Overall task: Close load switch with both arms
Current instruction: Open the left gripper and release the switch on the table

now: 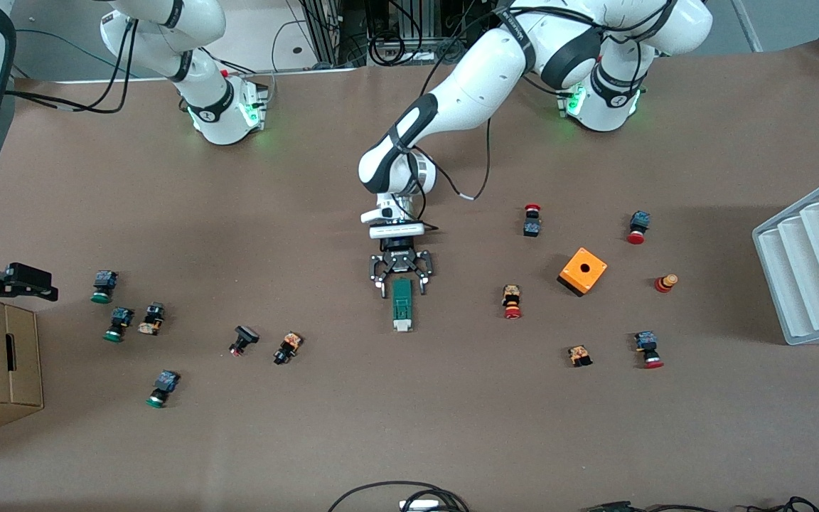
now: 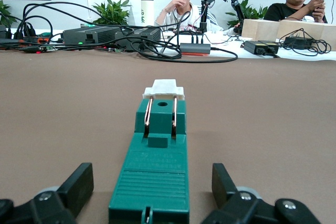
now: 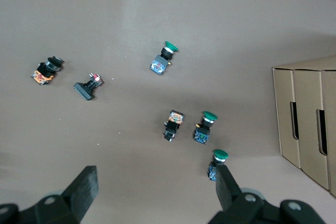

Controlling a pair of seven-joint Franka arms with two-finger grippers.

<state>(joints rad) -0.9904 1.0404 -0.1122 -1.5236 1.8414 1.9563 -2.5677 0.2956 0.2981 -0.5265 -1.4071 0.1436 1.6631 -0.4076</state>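
The load switch (image 1: 402, 306) lies mid-table between the spread fingers of the left gripper (image 1: 402, 283), ungripped. The right gripper (image 3: 157, 198) waits open over the green push buttons (image 3: 209, 127). For a clean close, one arm should steady the body while the other presses squarely.

Even overhead light, soft shadows on brown table (image 1: 409, 427) — wrist views sharp, no glare
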